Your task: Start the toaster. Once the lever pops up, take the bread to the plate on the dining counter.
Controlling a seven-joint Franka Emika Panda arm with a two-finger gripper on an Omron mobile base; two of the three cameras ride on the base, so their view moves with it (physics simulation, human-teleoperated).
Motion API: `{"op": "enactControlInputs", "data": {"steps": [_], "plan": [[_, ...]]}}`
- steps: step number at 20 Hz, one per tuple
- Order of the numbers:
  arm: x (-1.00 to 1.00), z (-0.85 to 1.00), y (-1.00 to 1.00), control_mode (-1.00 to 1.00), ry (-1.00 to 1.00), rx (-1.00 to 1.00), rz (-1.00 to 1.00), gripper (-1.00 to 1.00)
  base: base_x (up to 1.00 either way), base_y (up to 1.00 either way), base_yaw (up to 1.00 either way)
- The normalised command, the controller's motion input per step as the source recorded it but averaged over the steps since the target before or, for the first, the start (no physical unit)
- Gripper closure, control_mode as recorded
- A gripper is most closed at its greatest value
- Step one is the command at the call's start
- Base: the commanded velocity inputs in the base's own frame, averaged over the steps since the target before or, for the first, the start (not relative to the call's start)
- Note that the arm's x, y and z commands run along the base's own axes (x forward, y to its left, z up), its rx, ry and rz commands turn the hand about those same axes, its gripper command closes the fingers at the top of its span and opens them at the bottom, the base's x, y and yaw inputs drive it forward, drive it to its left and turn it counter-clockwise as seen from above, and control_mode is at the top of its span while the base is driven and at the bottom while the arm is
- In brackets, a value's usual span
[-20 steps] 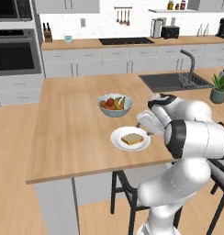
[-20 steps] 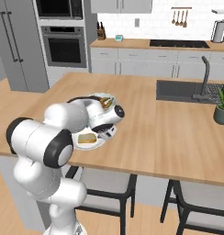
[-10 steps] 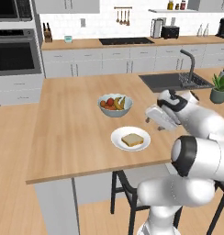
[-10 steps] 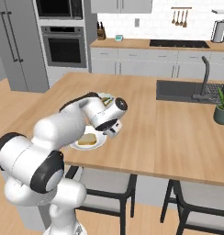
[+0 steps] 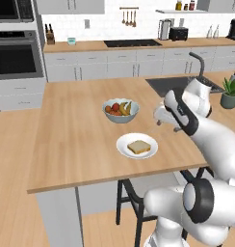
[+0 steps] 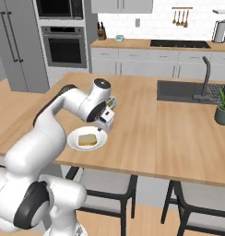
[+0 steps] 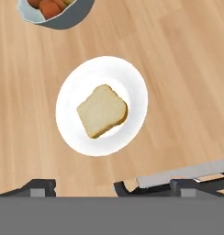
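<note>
The gripper (image 5: 159, 117) hangs above the dining counter (image 5: 71, 140) with its jaws spread wide, holding nothing. The white arm bends over from the counter's near edge. Just beside and below it, the bread (image 5: 139, 147) lies flat on the plate (image 5: 124, 143), near the fruit bowl (image 5: 120, 110).

The bread (image 5: 139, 147) is pale tan with a thin darker brown crust, lying on a plain white plate (image 5: 123, 147). The counter (image 5: 76, 140) is light honey wood with faint straight grain. The bowl (image 5: 120, 116) is grey-white, holding red, orange and yellow fruit (image 5: 118, 108). The arm (image 6: 63, 110) is glossy white with black joints. Behind, the cabinets (image 5: 114, 70) are pale grey, the toaster (image 5: 178, 33) black, the stovetop (image 5: 129, 43) black and the plant (image 5: 231, 87) green in a grey pot.
</note>
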Motion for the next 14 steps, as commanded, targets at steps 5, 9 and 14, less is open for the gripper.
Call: {"op": "enactControlInputs", "data": {"steps": [5,9,14], "plan": [[-0.56,0.43,-0.14,-1.0,0.13,-0.15,0.0,-1.0,0.0,0.0,0.0],[-0.68,0.05,-0.42,-1.0,0.07,-0.11,0.06,-1.0,0.0,0.0,0.0],[-0.71,-0.01,0.14,-1.0,0.04,-0.16,0.04,-1.0,0.0,0.0,0.0]]}}
